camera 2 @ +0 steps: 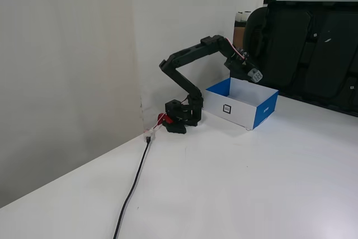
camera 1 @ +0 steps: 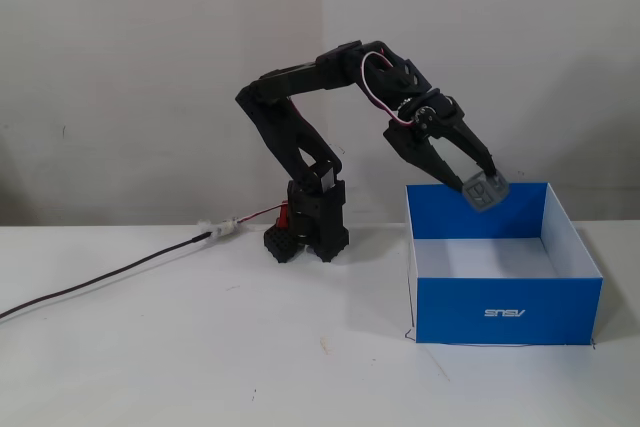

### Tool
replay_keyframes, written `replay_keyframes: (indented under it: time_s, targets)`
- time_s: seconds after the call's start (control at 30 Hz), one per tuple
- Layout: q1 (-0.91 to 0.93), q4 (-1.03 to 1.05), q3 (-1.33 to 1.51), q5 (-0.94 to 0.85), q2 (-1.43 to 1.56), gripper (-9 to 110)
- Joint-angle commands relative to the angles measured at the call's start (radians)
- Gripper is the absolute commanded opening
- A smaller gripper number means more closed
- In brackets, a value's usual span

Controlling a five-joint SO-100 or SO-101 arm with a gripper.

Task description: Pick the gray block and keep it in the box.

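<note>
Gray block (camera 1: 486, 189) sat pinched between our gripper (camera 1: 481, 185) fingers, so we had the jaws closed on it, and we held it in the air above the open top of the box (camera 1: 505, 312). In the other fixed view the gray block (camera 2: 256, 75) hung over the box's (camera 2: 235, 110) white interior, clear of the walls. We judged we kept the arm stretched high so the cube would clear the blue rim; letting go there should drop it inside. A black cable (camera 1: 110, 274) trailed across the table (camera 1: 200, 367), well apart from the box.
</note>
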Motion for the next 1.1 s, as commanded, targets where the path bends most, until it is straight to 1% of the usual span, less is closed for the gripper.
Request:
replay_keyframes:
  time_s: [0.0,0.03,0.07,0.1,0.2,0.23,0.3,0.37,0.43,0.6,0.7,0.87,0.9,1.07]
  targets:
    - [0.003,-0.034,0.012,0.006,0.054,0]
    - [0.015,-0.037,0.023,0.008,0.058,3]
    - [0.018,-0.048,0.048,0.009,0.081,16]
    - [0.023,-0.072,0.083,0.012,0.12,24]
    - [0.069,-0.08,0.118,0.1,0.178,35]
    - [0.084,-0.083,0.123,0.103,0.184,36]
    - [0.121,-0.089,0.115,0.106,0.184,33]
    - [0.201,-0.083,0.078,0.106,0.19,26]
    - [0.276,-0.055,0.049,0.106,0.19,25]
    - [0.476,-0.051,0.021,0.106,0.19,13]
    - [0.588,-0.057,0.032,0.097,0.186,8]
    - [0.732,-0.107,0.081,0.091,0.181,4]
    - [0.756,-0.124,0.094,0.089,0.178,1]
    - [0.813,-0.216,0.17,0.089,0.16,0]
